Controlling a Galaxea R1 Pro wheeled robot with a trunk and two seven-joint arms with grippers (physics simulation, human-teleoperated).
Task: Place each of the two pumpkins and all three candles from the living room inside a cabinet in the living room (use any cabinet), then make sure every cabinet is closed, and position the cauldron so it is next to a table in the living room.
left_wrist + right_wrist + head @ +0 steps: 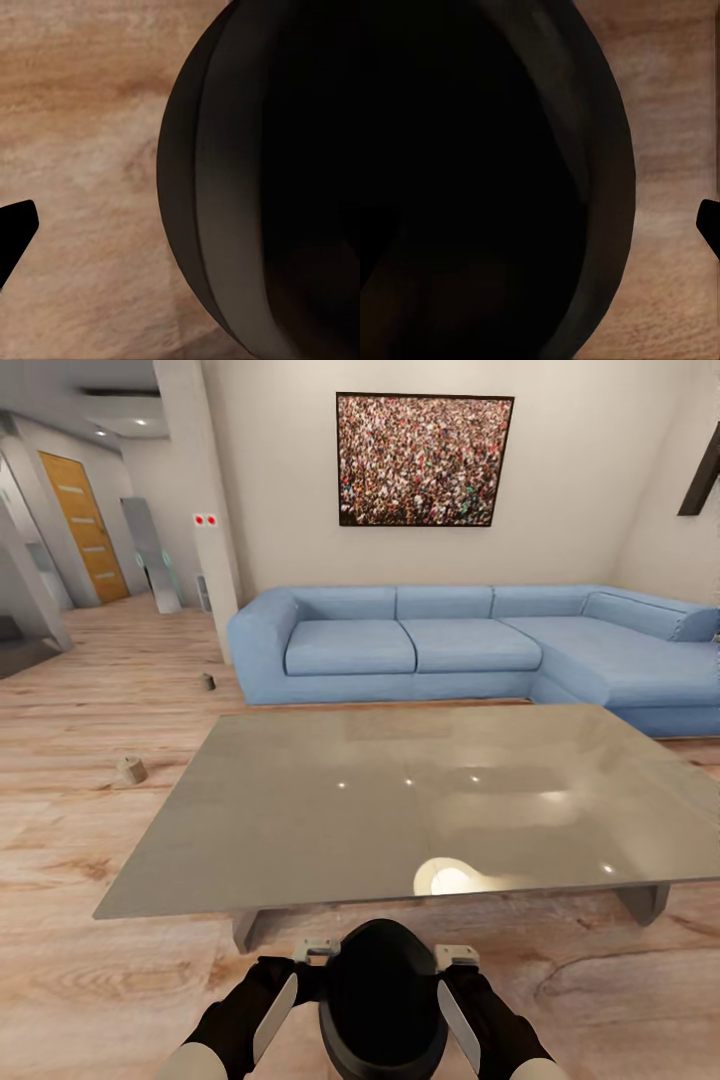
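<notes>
Both arms are bracketing the black round-bellied cauldron, left tool and right tool pressing on opposite sides of its rim. Can't tell from the pictures whether either tool is clenched or released; only a dark fingertip is showing in the left wrist view, beside the cauldron wall, with wood floor under it. Same in the right wrist view: cauldron close up, floor beyond.

Cauldron is sitting just in front of the near edge of the large low glossy grey coffee table, so the "next to a table" step is looking nearly done, pending release.

Outward from the coffee table: two small tan-beige cylinder candles are lying on the plank floor off its left side, one nearer, one further back by the end of the blue sectional sofa. My read: candles are not stowed yet. State of the pumpkins and cabinet can't be judged from here.
</notes>
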